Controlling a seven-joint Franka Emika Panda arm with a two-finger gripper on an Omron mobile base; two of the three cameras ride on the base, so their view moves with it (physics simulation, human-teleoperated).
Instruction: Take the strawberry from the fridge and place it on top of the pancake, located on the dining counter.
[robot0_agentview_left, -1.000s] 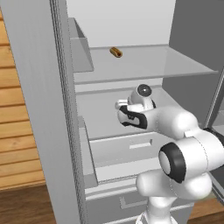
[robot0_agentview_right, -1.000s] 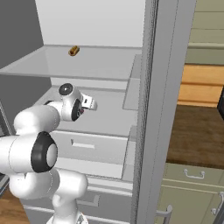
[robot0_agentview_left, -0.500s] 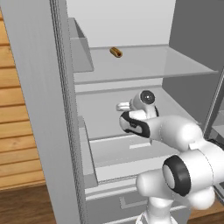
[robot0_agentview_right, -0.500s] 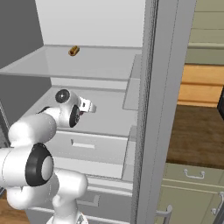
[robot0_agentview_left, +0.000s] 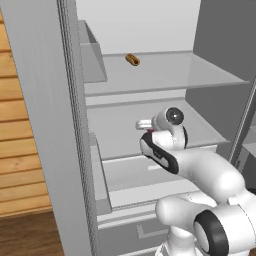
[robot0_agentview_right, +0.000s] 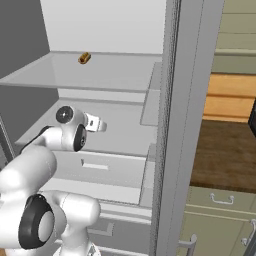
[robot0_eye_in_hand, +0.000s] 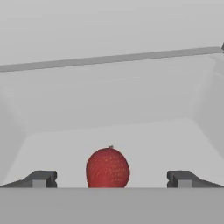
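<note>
I'm reaching into the fridge (robot0_agentview_left: 70, 125) at its middle shelf. The strawberry (robot0_eye_in_hand: 107, 168) is sitting on that shelf, centred between my gripper's (robot0_eye_in_hand: 111, 179) spread fingertips (robot0_eye_in_hand: 41, 178), untouched; its base is cut off. In the base views my wrist is hiding it.

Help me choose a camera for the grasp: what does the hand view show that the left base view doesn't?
The hand view has the strawberry sitting midway between the hand's two spread fingertips, on a pale shelf. The left base view instead has the arm reaching into the fridge, the brown-orange cylinder on the upper shelf, and the wooden wall. Both share the fridge's light-grey interior.
</note>
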